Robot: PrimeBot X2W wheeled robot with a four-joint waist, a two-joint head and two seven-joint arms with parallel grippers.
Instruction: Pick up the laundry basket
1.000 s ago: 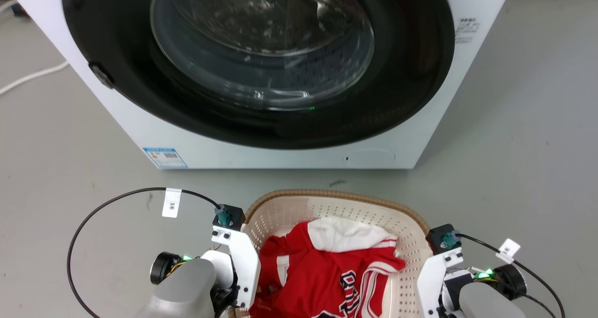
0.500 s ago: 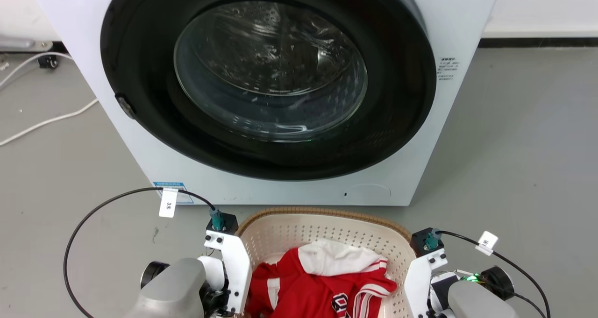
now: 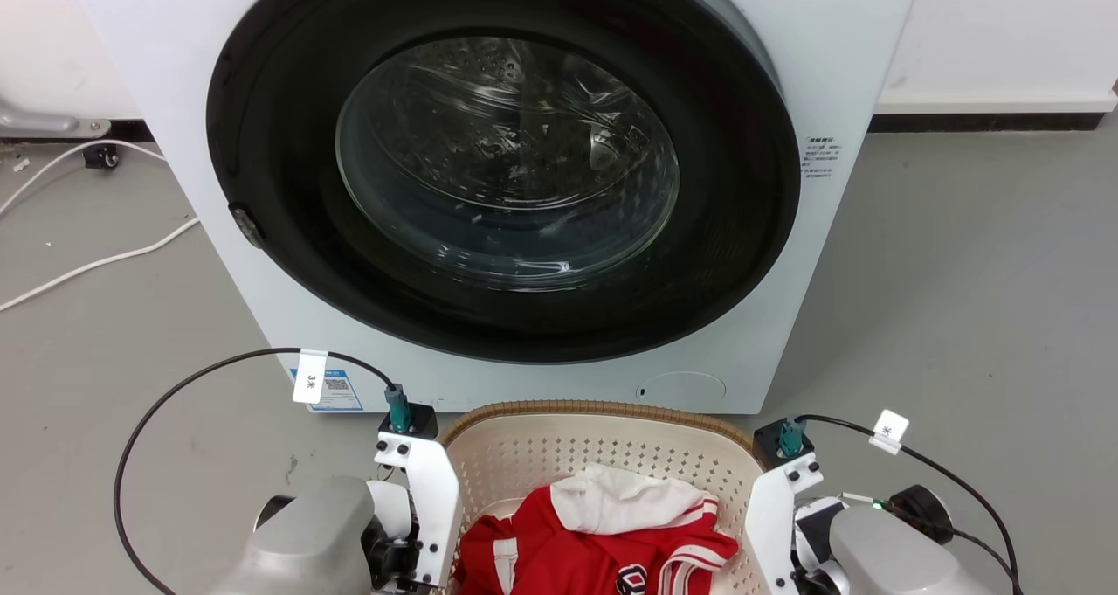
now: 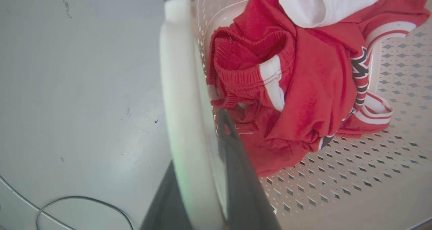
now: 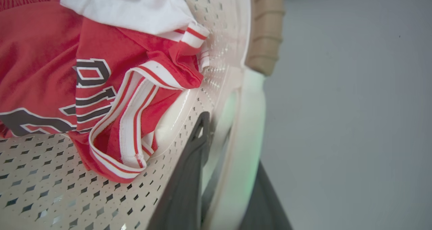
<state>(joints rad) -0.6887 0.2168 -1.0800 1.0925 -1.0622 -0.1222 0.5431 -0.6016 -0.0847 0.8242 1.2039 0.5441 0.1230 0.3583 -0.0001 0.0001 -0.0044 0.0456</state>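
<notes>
Nearest, the left gripper (image 4: 199, 145) and right gripper (image 5: 233, 145) each clamp a white side handle (image 4: 182, 88) of the cream perforated plastic laundry basket (image 3: 603, 407), brown-rimmed, which holds crumpled red-and-white garments (image 3: 603, 534). The basket sits between the arms, just before the white front-loading washing machine (image 3: 856, 53). Over the last second the camera has risen, revealing the white wall (image 3: 1004, 27), while basket and arms kept their relation. The lift is probably under way, though clearance from the grey floor (image 3: 961, 272) cannot be told.

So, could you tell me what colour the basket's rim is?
The rim of the laundry basket is brown, woven-looking; the head view shows it best.
</notes>
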